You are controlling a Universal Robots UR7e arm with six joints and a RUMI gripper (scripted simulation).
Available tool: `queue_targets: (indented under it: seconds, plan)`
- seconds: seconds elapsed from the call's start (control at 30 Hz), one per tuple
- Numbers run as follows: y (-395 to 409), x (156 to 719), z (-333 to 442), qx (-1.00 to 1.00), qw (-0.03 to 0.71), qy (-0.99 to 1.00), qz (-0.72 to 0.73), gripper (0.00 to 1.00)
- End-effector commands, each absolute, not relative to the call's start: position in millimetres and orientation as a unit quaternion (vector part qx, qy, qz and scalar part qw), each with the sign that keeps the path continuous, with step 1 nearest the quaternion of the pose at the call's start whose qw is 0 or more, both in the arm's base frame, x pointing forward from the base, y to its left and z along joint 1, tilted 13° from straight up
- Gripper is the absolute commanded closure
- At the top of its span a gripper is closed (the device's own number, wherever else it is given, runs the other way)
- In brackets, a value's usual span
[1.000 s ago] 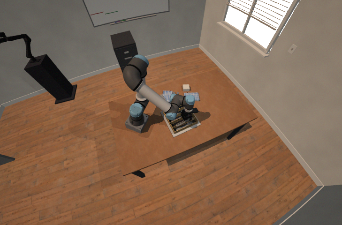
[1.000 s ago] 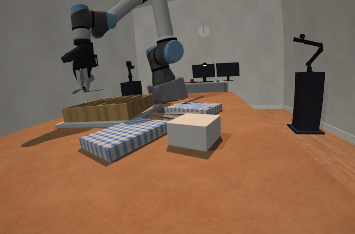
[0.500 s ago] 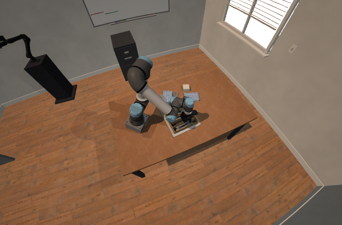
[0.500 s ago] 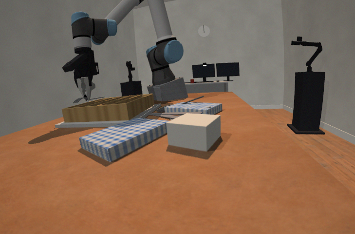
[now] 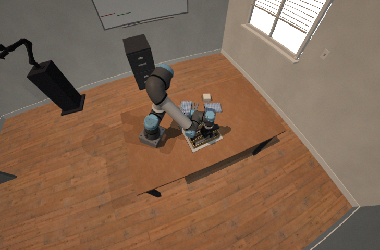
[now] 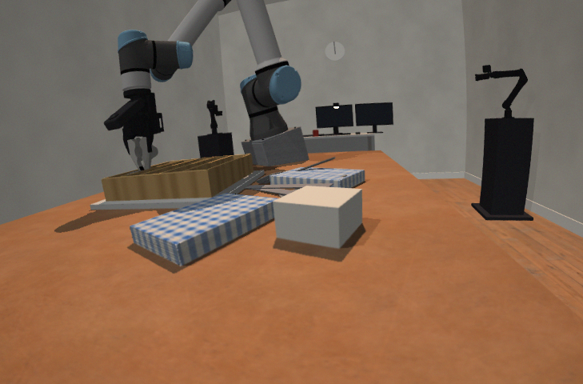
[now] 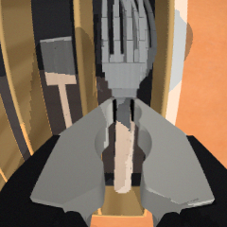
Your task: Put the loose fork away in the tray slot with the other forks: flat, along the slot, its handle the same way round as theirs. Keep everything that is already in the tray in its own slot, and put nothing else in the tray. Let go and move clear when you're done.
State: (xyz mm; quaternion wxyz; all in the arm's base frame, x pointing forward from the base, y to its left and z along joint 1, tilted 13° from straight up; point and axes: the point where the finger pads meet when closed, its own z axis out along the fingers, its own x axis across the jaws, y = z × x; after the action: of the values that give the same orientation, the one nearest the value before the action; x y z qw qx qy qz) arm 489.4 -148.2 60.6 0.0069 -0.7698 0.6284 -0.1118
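My gripper (image 7: 123, 99) is shut on the loose fork (image 7: 125, 71) by its pale handle, with the tines pointing away from me. In the wrist view the fork lies along the rightmost slot of the wooden tray, right over other forks' tines (image 7: 130, 19). In the exterior view the gripper (image 6: 140, 158) has its fingertips down at the rim of the tray (image 6: 178, 178), at its far left end. In the top view the gripper (image 5: 207, 132) is over the tray (image 5: 202, 137). A spatula-like utensil (image 7: 59, 71) lies in the neighbouring slot.
Two blue checked cloth stacks (image 6: 201, 226) (image 6: 317, 176) and a cream box (image 6: 317, 214) lie on the table beside the tray. Loose grey cutlery (image 6: 255, 183) lies between the cloths. The tray sits on a white mat (image 6: 137, 204). The arm's base (image 6: 276, 149) stands behind.
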Motion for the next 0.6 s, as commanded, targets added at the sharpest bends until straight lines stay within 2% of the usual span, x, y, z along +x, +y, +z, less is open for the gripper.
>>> queue_targets:
  seconds: [0.0, 0.57]
  plan:
    - [-149.5, 491.4, 53.5, -0.77, 0.007, 0.628, -0.113, 0.99]
    - [-150.1, 492.3, 48.8, -0.77, 0.007, 0.628, -0.113, 0.99]
